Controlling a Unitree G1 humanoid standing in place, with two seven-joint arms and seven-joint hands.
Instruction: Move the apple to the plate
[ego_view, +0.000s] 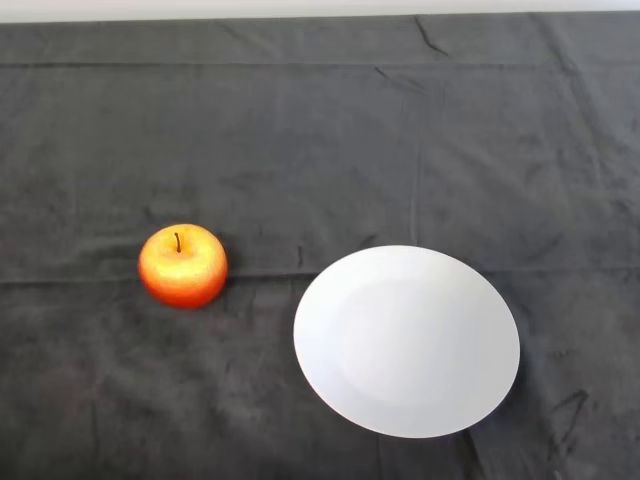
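Two things on the counter (320, 130), on its dark cloth: an apple (182, 266) at the left, standing upright with the stem up, and a white plate (406, 341) to the right and a little nearer, bare inside. Near each other, but apart, with a strip of cloth between. No hand anywhere in the head view, so no telling whether released, clenched or grasping.

Nothing of the task done yet, by the look of it: apple off the plate, untouched. First step probably the reach and the grasp.

To do that well:
- Best approached from above or from the near left side, round the widest part, below the stem.
- Thumb on one side, fingers opposite, so as not to roll the round fruit along the cloth.
- Firm enough against slipping on smooth skin, not so hard as to bruise.
- Lifted clear before crossing right, well above the plate's rim.
- Set down near the plate's middle, stem up if possible, and released only once at rest: likely to roll on the shallow slope otherwise.
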